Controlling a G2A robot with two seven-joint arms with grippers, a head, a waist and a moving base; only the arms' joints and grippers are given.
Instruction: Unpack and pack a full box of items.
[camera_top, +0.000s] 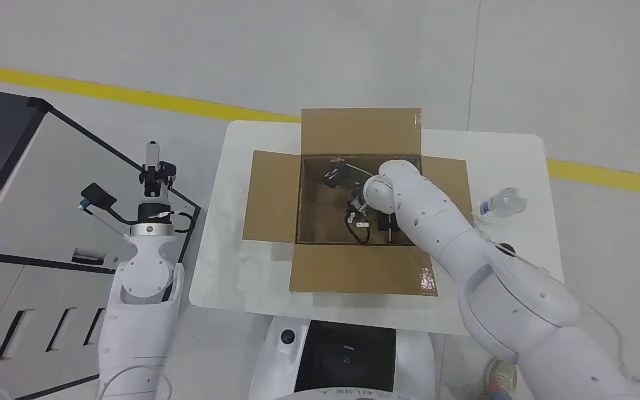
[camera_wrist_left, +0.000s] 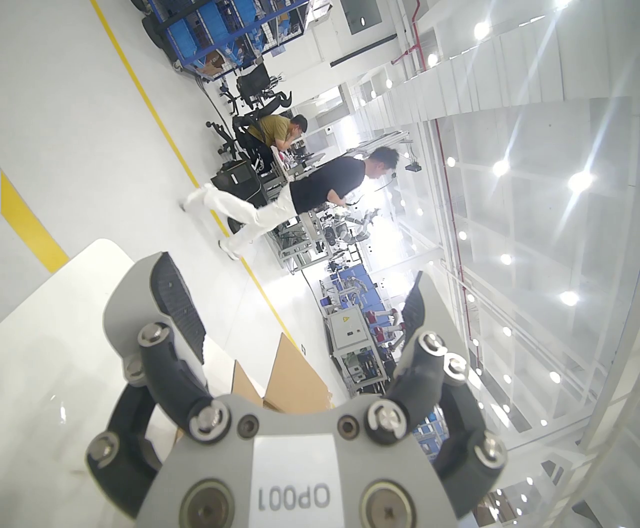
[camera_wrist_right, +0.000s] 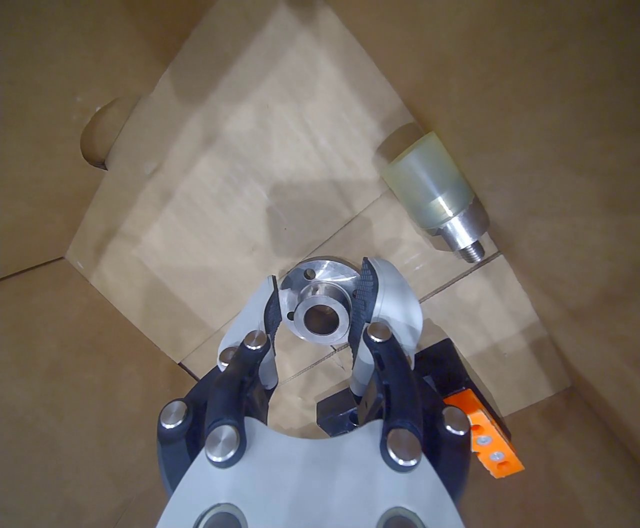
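1. Two grippers differ: the right gripper (camera_wrist_right: 320, 277) is inside the open box (camera_top: 272, 195), mid-frame in the top view, with its jaws closing around a metal flange (camera_wrist_right: 320, 300) (pads at its rim).
2. Far left of the top view, the left gripper (camera_wrist_left: 292, 275) has its jaws wide apart, holding nothing.
3. A cream-capped cylinder (camera_wrist_right: 432, 192) lies near the flange.

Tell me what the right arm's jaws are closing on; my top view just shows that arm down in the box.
Observer: The right gripper has its jaws closing around a metal flange, pads near its rim, on the floor of the box.
Operator: Anything else in there?
Observer: A pale cylinder with a threaded metal end lies by the box wall.
Operator: And the left gripper?
Observer: The left gripper has its jaws open, holding nothing.
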